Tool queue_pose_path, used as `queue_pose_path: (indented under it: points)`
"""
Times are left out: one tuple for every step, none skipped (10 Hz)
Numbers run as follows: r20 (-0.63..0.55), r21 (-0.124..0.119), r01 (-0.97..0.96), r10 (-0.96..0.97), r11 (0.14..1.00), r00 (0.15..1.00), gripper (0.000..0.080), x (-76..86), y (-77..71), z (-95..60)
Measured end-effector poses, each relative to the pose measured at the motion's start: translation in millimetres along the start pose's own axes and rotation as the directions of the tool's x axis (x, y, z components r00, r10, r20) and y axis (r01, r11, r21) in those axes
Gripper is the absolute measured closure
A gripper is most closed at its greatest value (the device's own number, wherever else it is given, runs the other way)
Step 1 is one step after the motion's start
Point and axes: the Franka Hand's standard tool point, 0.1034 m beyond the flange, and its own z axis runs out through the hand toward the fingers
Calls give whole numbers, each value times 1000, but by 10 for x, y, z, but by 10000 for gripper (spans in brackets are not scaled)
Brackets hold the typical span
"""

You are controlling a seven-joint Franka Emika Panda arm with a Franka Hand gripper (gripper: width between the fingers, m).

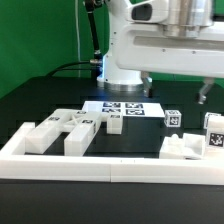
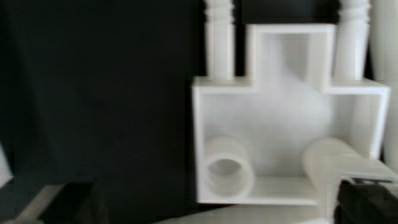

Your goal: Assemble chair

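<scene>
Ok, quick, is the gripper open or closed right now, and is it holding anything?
Gripper: open, holding nothing.

Front edge: the border rail (image 1: pixel 110 168) runs the full width of the table (image 1: pixel 135 140) and is a low barrier to entry from that side.

Exterior view's left: a cluster of chair pieces (image 1: pixel 62 130) stands just behind the rail, closely packed, with narrow gaps.

Exterior view's right: a low chair piece (image 1: pixel 185 147) sits near the rail, a tagged block (image 1: pixel 173 118) behind it, and a second tagged block (image 1: pixel 213 128) at the far right.

Between the two groups the table is bare up to the flat marker board (image 1: pixel 125 108).

The arm (image 1: pixel 165 45) overhangs the right rear, and the robot base (image 1: pixel 122 65) closes the back.

Wrist view: a frame piece (image 2: pixel 285 95) has two pegs (image 2: pixel 228 168) crowding its lower compartment; bare table lies alongside.
</scene>
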Motion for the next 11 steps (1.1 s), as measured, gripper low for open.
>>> queue_pose_path:
  points:
    - [-8, 2, 46, -46, 999, 999, 151, -84, 233, 10]
    - [-16, 0, 54, -54, 999, 998, 151, -136, 369, 50]
    - [-16, 1, 54, -54, 999, 998, 151, -127, 331, 49]
    - [-16, 0, 57, -57, 998, 998, 151, -125, 320, 49]
    - [-15, 0, 56, -56, 998, 998, 151, -128, 327, 54]
    - [-15, 0, 56, -56, 998, 998, 151, -129, 325, 56]
    - [-21, -1, 78, -78, 997, 997, 151, -135, 344, 66]
    - [-37, -7, 143, -144, 990, 989, 151, -246, 455, 147]
    - [-32, -12, 176, -176, 984, 984, 151, -426, 568, 239]
    - [-26, -15, 215, -215, 976, 976, 151, -537, 638, 296]
    - [-39, -23, 270, -271, 963, 962, 151, -597, 745, 353]
